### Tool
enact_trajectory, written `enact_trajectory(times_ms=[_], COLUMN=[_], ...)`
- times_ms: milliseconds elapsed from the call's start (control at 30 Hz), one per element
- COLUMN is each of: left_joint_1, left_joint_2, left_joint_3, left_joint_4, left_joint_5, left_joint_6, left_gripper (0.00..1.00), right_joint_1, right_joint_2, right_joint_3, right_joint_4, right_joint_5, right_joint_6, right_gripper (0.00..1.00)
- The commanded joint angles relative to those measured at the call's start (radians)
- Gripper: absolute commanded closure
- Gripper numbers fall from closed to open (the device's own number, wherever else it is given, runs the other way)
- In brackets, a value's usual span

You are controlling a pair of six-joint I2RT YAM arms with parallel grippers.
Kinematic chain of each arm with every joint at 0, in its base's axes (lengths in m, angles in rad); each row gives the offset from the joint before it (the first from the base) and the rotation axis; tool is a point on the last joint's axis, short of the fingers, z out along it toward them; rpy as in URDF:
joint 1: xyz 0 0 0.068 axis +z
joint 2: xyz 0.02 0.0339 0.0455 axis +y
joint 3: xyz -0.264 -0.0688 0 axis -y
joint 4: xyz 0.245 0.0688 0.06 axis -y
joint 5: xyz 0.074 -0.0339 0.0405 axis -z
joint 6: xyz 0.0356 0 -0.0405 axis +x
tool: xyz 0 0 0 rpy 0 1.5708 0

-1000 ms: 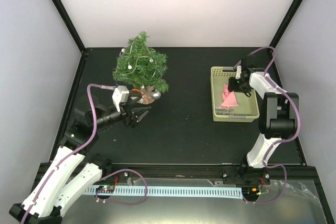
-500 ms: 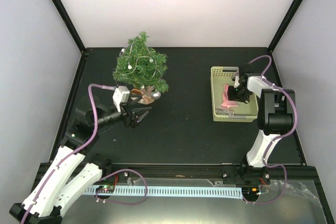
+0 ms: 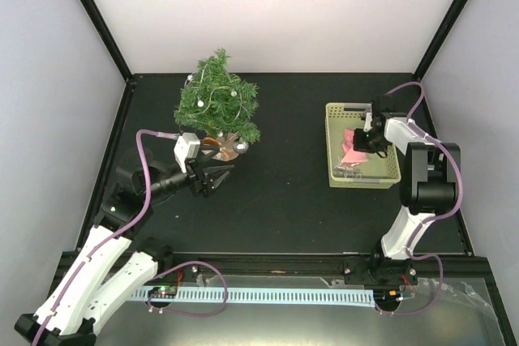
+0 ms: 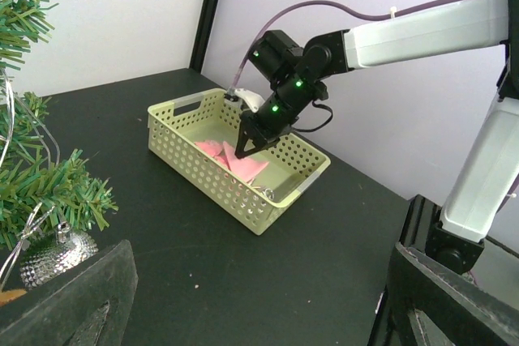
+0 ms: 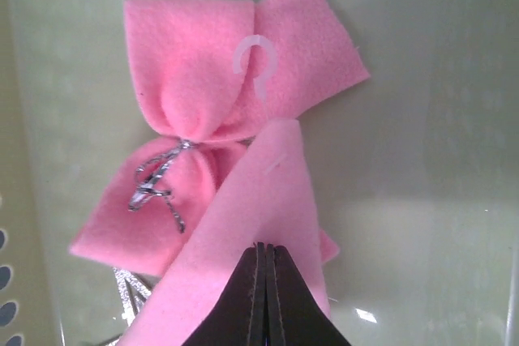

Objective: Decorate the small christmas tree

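Your right gripper [image 5: 266, 247] is clenched on a pink felt flap [image 5: 235, 241] inside the one pale green basket [image 3: 332, 151]. Your left gripper [image 3: 216, 177] gapes wide beside the single small christmas tree [image 3: 217, 103], which stands back-left on the black table [image 3: 284, 200] between white walls [image 3: 276, 14].

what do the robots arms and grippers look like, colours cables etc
Both arms match: the left arm and right arm have white shell links, black joints and a purple cable looping alongside. Small green lights glow on the right arm's joints. The left gripper and right gripper are black with tapering fingers.
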State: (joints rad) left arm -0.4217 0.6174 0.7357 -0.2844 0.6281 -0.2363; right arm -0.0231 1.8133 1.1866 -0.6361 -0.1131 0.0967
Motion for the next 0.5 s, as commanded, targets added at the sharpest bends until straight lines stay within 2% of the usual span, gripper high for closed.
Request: enact_trajectory(times_ms=[0, 267, 467], left_joint_1=[-0.005, -0.005, -0.005], left_joint_2=[0.001, 0.002, -0.002], left_joint_3=[0.016, 0.008, 0.012], left_joint_4=[-0.007, -0.004, -0.029], left_joint_5=[-0.013, -0.03, -0.112], left_joint_6=[0.019, 0.02, 0.039], left_gripper=[0.14, 0.14, 0.14], right_joint_1=[0.005, 0.045, 0.188], right_joint_2=[-0.061, -0.147, -0.303], right_joint_3=[-0.003, 0.028, 0.039], right_joint_4=[0.01, -0.03, 0.012], right_joint_5=[0.023, 0.054, 0.055], right_joint_6=[-0.002, -0.005, -0.014], right_gripper=[0.99, 0.99, 0.99])
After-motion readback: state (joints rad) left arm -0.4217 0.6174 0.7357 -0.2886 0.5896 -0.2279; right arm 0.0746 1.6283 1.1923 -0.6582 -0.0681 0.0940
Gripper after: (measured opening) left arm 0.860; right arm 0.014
